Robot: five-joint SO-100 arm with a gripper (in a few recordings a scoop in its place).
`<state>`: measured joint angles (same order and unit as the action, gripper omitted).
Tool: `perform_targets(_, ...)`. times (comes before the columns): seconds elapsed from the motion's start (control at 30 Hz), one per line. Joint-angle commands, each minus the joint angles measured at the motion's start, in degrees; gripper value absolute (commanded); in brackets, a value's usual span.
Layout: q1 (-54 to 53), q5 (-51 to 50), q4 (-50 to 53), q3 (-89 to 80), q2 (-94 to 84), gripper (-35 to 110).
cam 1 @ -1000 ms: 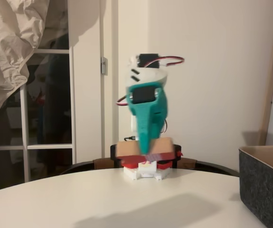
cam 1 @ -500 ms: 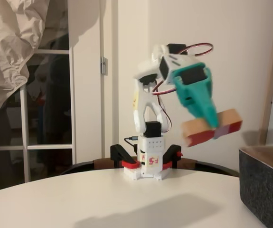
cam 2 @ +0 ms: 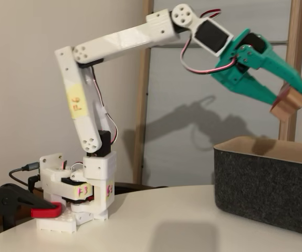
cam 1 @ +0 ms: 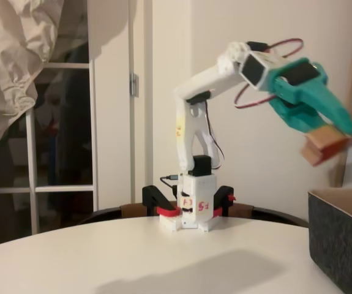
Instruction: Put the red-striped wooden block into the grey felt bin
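The grey felt bin [cam 2: 266,191] is showing fuzzy matt cloth, the gripper [cam 2: 284,89] smooth teal plastic, the red-striped wooden block [cam 2: 287,106] bare tan wood.

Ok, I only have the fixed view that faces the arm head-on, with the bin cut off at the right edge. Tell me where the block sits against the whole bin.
Observer: In the side-on fixed view, the red-striped wooden block hangs between the left and right walls of the grey felt bin, nearer the left one.
Operator: Give me the height above the rim.
Observer: There is a plain gap. The block is well clear of the rim and touches nothing but the gripper, which is shut on it.
Operator: Report the bin's place on the table.
Observer: It stands apart from the arm's base, with bare table between them.
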<state>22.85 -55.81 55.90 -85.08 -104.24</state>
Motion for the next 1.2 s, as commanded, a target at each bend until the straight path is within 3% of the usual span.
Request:
perform_targets(0.0, 2.3, 1.2, -0.9, 6.1, 4.0, 0)
perform_targets(1.17, 15.7, 23.2, -0.9, 15.1, 25.8, 2)
